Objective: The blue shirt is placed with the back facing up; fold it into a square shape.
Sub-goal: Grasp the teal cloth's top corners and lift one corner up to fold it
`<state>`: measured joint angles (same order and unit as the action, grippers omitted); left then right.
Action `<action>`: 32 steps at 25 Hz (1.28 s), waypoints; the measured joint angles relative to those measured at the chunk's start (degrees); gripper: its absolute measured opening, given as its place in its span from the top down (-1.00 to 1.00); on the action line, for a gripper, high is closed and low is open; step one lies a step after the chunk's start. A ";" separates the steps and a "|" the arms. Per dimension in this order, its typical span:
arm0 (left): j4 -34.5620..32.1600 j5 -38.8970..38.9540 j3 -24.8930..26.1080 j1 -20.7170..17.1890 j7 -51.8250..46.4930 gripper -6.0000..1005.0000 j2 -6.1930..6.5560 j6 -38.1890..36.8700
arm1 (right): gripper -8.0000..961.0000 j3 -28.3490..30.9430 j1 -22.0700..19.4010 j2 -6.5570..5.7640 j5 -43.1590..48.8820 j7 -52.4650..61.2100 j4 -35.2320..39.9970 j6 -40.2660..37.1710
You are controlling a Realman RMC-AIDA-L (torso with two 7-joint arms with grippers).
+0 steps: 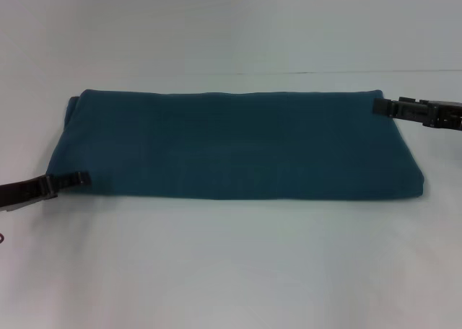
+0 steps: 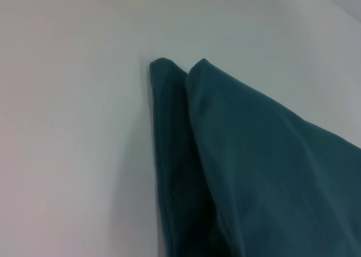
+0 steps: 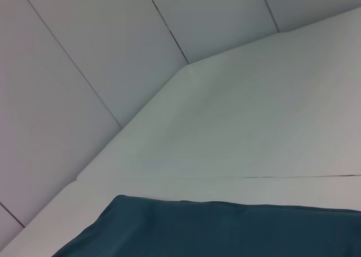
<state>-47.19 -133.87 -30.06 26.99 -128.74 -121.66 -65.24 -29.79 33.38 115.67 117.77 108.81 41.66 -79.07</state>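
**Shirt folded to a wide band, a gripper at each end**

The table [image 1: 231,271] is a plain white surface, with a thin seam running across it behind the cloth. In the right wrist view, grey wall panels [image 3: 84,71] rise past the table's far edge.

The shirt [image 1: 231,145] lies flat in the middle of the table, folded into a long rectangle that runs from the robot's left to its right, plain side up. Its near edge is a soft rounded fold. The left wrist view shows the left end of the shirt [image 2: 265,172] as two stacked layers, each ending in its own rounded corner, one just beside the other. The right wrist view catches only a strip of the shirt [image 3: 225,229] along its far edge.

The left gripper [image 1: 78,177] reaches in low from the left, its tip at the shirt's near left corner; whether it is open or closed, and whether it is pinching the edge, I cannot tell for sure. The right gripper [image 1: 386,107] sits at the far right corner; whether it is touching the cloth or above it I cannot tell, and its jaw state I cannot tell either.
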 joint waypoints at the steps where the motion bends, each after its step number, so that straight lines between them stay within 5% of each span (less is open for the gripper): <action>1: 0.00 -0.01 0.00 0.07 -0.01 -0.76 0.00 0.03 | -0.92 0.00 -0.01 0.00 -0.01 0.00 0.00 0.04; 22: 1.40 -0.67 0.00 3.06 0.49 -0.75 0.54 2.05 | -0.91 0.00 -0.05 0.17 0.00 0.00 0.00 0.34; 32: 1.33 -0.16 0.17 2.50 0.98 -0.13 0.37 5.32 | -0.91 0.00 -0.26 0.26 0.00 0.00 -0.05 0.09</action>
<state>-45.87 -134.04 -29.89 29.49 -127.76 -121.29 -59.92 -29.79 33.11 115.94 117.77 108.81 41.62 -78.98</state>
